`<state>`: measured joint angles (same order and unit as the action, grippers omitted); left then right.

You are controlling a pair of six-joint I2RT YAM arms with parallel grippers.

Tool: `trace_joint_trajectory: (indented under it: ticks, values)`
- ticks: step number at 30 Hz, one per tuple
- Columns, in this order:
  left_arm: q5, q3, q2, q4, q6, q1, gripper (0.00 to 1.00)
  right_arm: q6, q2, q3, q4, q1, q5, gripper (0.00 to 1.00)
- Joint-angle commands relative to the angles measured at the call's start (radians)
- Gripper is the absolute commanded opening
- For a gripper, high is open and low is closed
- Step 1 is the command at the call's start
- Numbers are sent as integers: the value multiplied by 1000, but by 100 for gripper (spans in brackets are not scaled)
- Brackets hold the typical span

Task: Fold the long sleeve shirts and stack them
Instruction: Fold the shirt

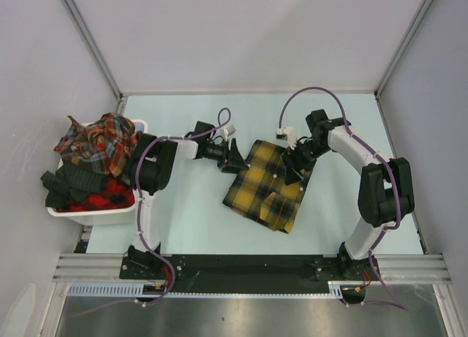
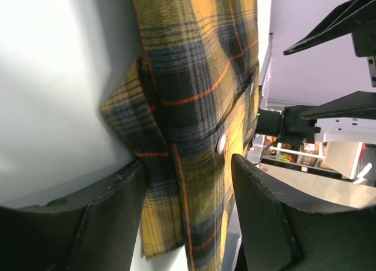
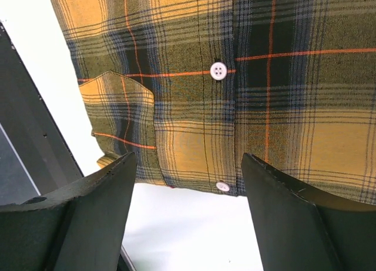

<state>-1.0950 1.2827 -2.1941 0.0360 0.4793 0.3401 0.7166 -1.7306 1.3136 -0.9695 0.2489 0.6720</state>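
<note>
A mustard-yellow plaid shirt (image 1: 267, 185) with black checks and thin red lines lies folded into a rectangle at the table's middle. My left gripper (image 1: 235, 160) is at the middle of its left edge. In the left wrist view the shirt's edge (image 2: 194, 59) lies between the wide-apart fingers of that gripper (image 2: 188, 165), which is open. My right gripper (image 1: 294, 165) is over the shirt's far-right part. In the right wrist view it (image 3: 188, 159) is open, straddling the buttoned edge of the shirt (image 3: 235, 77) and holding nothing.
A white bin (image 1: 88, 214) at the left table edge holds a heap of red-toned plaid shirts (image 1: 99, 143) and a dark garment (image 1: 73, 182). Grey walls enclose the table on three sides.
</note>
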Motion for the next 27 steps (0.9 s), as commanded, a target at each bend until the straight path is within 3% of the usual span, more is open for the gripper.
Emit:
trace_joint_trajectory:
  ticks: [1,5,8,11,12,13,15,18,19,23,25,27]
  values:
    - [55,-54,-53,-109,62,33,65,-19,11,35,-15,0,26,77]
    - [53,-65,-75,-198,129,33,66,-26,22,30,-15,-3,17,77]
    - [40,-49,-88,-281,203,33,59,-40,29,19,-2,-16,14,77]
    - [4,-14,-96,-306,237,33,38,-63,37,1,21,-30,17,76]
    - [-11,-3,-92,-303,242,28,20,-80,37,-4,38,-39,17,76]
    - [-31,9,-84,-295,242,22,11,-88,39,-7,43,-45,18,76]
    - [-23,39,-49,-185,187,-10,0,-101,45,-11,55,-63,30,76]
    - [0,119,57,58,34,-64,0,-129,60,-27,64,-100,49,75]
    - [10,157,75,140,-88,-75,0,-138,65,-34,71,-121,54,75]
    - [217,468,119,644,-410,-105,0,-172,123,-111,123,-148,67,73]
    - [344,611,117,787,-601,-105,0,-187,169,-140,161,-158,72,73]
    - [519,870,88,971,-700,-95,0,-216,195,-178,193,-174,80,73]
